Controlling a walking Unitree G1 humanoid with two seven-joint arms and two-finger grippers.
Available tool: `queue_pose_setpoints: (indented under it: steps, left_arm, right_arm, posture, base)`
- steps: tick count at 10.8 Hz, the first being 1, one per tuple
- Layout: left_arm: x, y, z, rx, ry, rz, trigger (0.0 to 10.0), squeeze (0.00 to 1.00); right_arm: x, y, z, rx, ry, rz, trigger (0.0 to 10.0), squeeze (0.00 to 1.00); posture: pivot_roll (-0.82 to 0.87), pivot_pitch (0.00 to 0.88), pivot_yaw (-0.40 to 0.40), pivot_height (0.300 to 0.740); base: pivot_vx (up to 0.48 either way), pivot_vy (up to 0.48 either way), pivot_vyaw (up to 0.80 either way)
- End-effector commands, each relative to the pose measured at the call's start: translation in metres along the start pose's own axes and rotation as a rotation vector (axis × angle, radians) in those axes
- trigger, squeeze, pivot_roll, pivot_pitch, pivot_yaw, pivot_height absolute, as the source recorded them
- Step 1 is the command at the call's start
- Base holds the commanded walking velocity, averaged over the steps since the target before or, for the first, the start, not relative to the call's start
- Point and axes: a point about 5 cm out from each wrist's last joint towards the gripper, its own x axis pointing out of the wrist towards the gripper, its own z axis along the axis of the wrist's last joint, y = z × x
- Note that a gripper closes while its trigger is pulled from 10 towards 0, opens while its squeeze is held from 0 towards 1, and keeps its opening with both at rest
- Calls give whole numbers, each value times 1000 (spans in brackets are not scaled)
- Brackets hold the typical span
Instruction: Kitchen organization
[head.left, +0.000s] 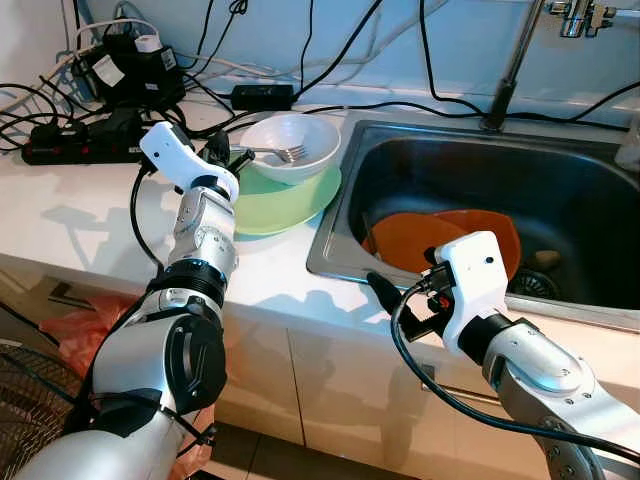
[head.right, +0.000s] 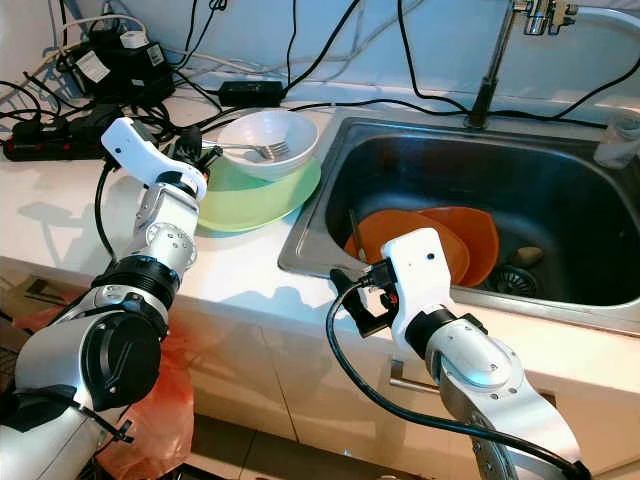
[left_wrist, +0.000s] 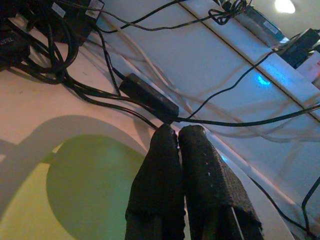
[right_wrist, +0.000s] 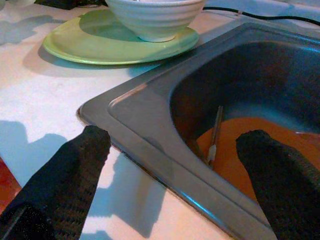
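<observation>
A white ribbed bowl (head.left: 296, 140) with a metal fork (head.left: 286, 153) in it stands on a pale green plate (head.left: 290, 202) on the white counter, just left of the steel sink (head.left: 340, 215). Two orange plates (head.left: 470, 235) lie in the sink basin, and a thin utensil (right_wrist: 215, 134) rests on one of them. My left gripper (head.left: 216, 150) is shut on the fork's handle, hovering at the green plate's (left_wrist: 85, 190) far left edge beside the bowl. My right gripper (right_wrist: 175, 150) is open, its fingers straddling the sink's front left corner, holding nothing.
Power strips (head.left: 75, 145), a black adapter (head.left: 262, 96) and tangled cables crowd the counter's back left. A faucet (head.left: 512, 70) rises behind the sink. Below the counter are cabinet fronts, a red plastic bag (head.right: 165, 400) and a fan grille (head.left: 30, 410).
</observation>
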Motion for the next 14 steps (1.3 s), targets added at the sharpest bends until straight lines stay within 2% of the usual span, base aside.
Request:
queue_pose_setpoints:
  steps: [1, 2, 3, 4, 5, 6, 8, 9, 10, 12, 14]
  left_arm:
    - [2, -3, 4, 6, -1, -2, 0, 0]
    - [2, -3, 4, 5, -4, -4, 0, 0]
    - [10, -42, 24, 20, -56, -147, 3804, 0]
    - [10, -42, 19, 25, -28, -138, 7647, 0]
    - [9, -39, 15, 33, -7, -115, 9490, 0]
    - [8, -35, 11, 47, 10, -98, 10000, 0]
    - [8, -36, 9, 48, 25, -92, 9961, 0]
    - [8, -37, 10, 41, 22, -93, 8824, 0]
    - [9, -42, 14, 20, 0, -110, 0, 0]
    - [10, -63, 26, -4, -56, -180, 0, 0]
    - [9, -82, 28, -25, -66, -243, 0, 0]
  right_arm:
    - [0, 0, 2, 3, -4, 5, 10000, 0]
    - [1, 0, 2, 2, -5, 6, 10000, 0]
    - [21, -6, 11, 7, -85, -43, 10000, 0]
    - [22, -6, 12, 7, -95, -48, 10000, 0]
    - [22, -6, 12, 6, -95, -48, 10000, 0]
    - [21, -6, 12, 5, -95, -50, 10000, 0]
    - [23, -8, 11, 2, -109, -58, 10000, 0]
    - [22, -8, 11, 2, -111, -60, 10000, 0]
    - [22, -8, 13, 2, -128, -67, 10000, 0]
    - [21, -14, 19, -38, -172, -114, 10000, 0]
    - [21, -22, 19, -55, -168, -180, 10000, 0]
  posture:
    - [-313, 0, 61, 740]
    - [-310, 0, 60, 740]
    - [-234, 0, 104, 740]
    - [-236, 0, 105, 740]
    - [-236, 0, 105, 740]
    - [-236, 0, 105, 740]
    - [-252, 0, 109, 740]
    - [-254, 0, 110, 740]
    - [-254, 0, 112, 740]
    - [-255, 0, 115, 740]
    - [-258, 0, 122, 740]
  base:
    - [0, 0, 0]
    - [0, 0, 0]
    - [0, 0, 0]
    - [0, 0, 0]
    - [0, 0, 0]
    - [0, 0, 0]
    - [0, 0, 0]
    - [0, 0, 0]
    - [0, 0, 0]
    - [0, 0, 0]
    - [0, 0, 0]
